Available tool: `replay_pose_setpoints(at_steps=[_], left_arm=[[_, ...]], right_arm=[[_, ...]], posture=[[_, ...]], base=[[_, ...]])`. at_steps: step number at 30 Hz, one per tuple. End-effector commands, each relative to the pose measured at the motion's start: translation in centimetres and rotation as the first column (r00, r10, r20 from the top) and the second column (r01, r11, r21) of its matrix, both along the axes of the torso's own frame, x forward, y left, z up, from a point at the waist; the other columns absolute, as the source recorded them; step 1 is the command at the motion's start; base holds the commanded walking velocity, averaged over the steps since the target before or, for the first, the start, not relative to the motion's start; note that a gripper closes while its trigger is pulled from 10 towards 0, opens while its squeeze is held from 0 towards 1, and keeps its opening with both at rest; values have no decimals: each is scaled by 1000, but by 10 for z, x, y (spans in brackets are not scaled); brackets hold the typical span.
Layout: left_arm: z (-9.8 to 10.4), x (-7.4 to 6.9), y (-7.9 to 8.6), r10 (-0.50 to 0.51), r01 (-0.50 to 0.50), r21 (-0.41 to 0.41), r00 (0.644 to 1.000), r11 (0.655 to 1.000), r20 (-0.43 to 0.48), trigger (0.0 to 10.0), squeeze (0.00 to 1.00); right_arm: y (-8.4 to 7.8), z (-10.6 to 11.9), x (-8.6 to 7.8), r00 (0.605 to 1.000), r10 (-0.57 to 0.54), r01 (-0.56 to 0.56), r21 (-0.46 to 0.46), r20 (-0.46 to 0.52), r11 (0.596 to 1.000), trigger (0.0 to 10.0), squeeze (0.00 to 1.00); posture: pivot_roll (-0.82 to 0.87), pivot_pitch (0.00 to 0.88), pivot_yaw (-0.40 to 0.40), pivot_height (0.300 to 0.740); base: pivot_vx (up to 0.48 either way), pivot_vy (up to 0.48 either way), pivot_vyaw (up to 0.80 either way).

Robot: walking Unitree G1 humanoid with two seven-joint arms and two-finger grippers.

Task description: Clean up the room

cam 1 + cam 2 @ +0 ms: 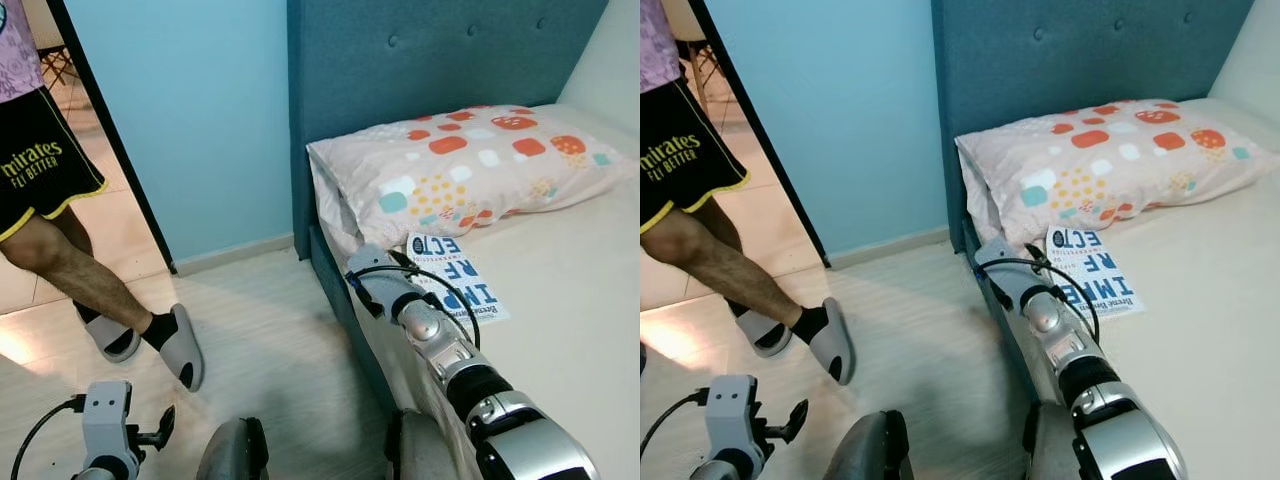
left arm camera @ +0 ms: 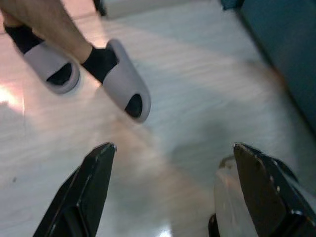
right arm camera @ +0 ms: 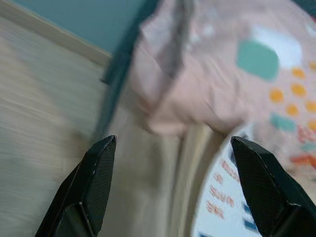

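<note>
**At the bedside, both pincers spread and empty**

We stand on a pale wood-grain floor point(image 1: 270, 350) beside a bed point(image 1: 590, 300) with a light sheet and a teal tufted headboard point(image 1: 440, 60). The wall point(image 1: 200, 110) to the left of the headboard is light blue, and a dark door frame point(image 1: 110, 140) edges an opening onto a warmer, sunlit floor. A pillow point(image 1: 470, 165) with orange, teal and white patches lies against the headboard at the head of the mattress. Just in front of it, near the mattress edge, a white book point(image 1: 455, 278) with large blue lettering lies flat on the sheet, one corner close to the pillow.

A person point(image 1: 40, 190) in black shorts, black socks and grey slippers point(image 1: 182, 345) stands on the floor by the doorway.

Our right gripper point(image 3: 173, 182) reaches forward over the near edge of the bed, beside the book. In its wrist view, its fingers point(image 3: 94, 182) are spread wide with nothing between them; the mattress edge, the pillow corner and part of the book's cover lie beyond, blurred. We cannot tell whether it touches the bed.

Our left gripper point(image 2: 173, 192) hangs low above the floor, fingers point(image 2: 84, 192) wide apart and empty, with the slippers ahead of it.
</note>
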State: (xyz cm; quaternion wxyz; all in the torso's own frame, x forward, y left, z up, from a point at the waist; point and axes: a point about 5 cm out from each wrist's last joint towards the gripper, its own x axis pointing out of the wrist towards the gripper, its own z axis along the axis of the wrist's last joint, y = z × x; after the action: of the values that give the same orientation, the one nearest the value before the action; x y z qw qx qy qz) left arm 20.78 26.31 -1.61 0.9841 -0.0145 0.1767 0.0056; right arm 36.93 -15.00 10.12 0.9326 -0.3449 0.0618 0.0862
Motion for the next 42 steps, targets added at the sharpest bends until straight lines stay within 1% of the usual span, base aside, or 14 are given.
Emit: replay_pose_setpoints(at_steps=[1, 4, 5, 9, 11, 12, 14, 15, 20, 21, 22, 30, 41, 42], left_arm=[[-1, -7, 8, 7, -6, 8, 1000, 1000, -18, 10000, 0], [2, -7, 9, -5, 5, 13, 1000, 1000, -11, 10000, 0], [2, -7, 9, -10, 10, 14, 1000, 1000, -9, 10000, 0], [4, -6, 9, -16, 16, 15, 1000, 1000, -6, 10000, 0], [5, -5, 9, -22, 22, 16, 1000, 1000, -4, 10000, 0], [5, -5, 9, -22, 22, 16, 1000, 1000, -4, 10000, 0], [6, -5, 8, -25, 25, 16, 1000, 1000, -3, 10000, 0], [6, -6, 8, -28, 28, 15, 1000, 999, -2, 10000, 0], [6, -7, 8, -29, 29, 15, 1000, 999, -3, 10000, 0], [6, -7, 8, -28, 28, 15, 1000, 999, -4, 10000, 0], [6, -8, 7, -28, 28, 15, 1000, 999, -5, 10000, 0], [9, -6, 5, -29, 29, 12, 1000, 1000, 7, 10000, 0], [9, -4, 3, -31, 31, 6, 999, 1000, 8, 10000, 0], [9, -4, 2, -31, 31, 6, 999, 1000, 6, 10000, 0]], right_arm=[[-14, -5, -1, 996, -89, 89, -7, -12, 996, 10000, 1000], [-28, -6, -2, 983, -183, 183, -21, -3, 983, 10000, 1000], [-32, -7, -3, 978, -208, 208, -19, -1, 978, 10000, 0], [-37, -8, -3, 970, -242, 242, -7, -2, 970, 10000, 0], [-41, -23, -10, 959, -270, 271, -7, -90, 963, 10000, 0], [-41, -23, -10, 959, -270, 271, -7, -90, 963, 10000, 0], [-40, -31, -14, 951, -276, 278, -2, -138, 960, 10000, 0], [-40, -41, -20, 940, -282, 289, 6, -190, 957, 10000, 0], [-43, -45, -23, 932, -302, 305, -14, -199, 952, 10000, 0], [-49, -44, -23, 927, -327, 325, -37, -185, 945, 6980, 0], [-59, -38, -21, 919, -367, 360, -76, -142, 930, 0, 0], [-75, -24, -16, 917, -394, 383, -128, -70, 915, 0, 0], [-79, -35, -24, 915, -383, 367, -135, -125, 920, 0, 0], [-78, -38, -25, 912, -383, 368, -119, -149, 922, 3020, 0]], posture=[[168, 257, -12, 565], [171, 259, -10, 565], [173, 263, -9, 565], [174, 266, -6, 565], [172, 271, -4, 565], [172, 271, -4, 565], [174, 272, -5, 565], [175, 271, -7, 565], [173, 271, -8, 565], [174, 271, -9, 565], [174, 270, -9, 565], [170, 269, -10, 565], [161, 264, -13, 565], [155, 255, -15, 565]], base=[[0, 0, 0], [0, 0, 0], [0, 0, 0], [0, 0, 0], [0, 0, 0], [0, 0, 0], [0, 0, 0], [0, 0, 0], [0, 0, 0], [0, 0, 0], [0, 0, 0], [0, 0, 0], [0, 0, 0], [0, 0, 0]])
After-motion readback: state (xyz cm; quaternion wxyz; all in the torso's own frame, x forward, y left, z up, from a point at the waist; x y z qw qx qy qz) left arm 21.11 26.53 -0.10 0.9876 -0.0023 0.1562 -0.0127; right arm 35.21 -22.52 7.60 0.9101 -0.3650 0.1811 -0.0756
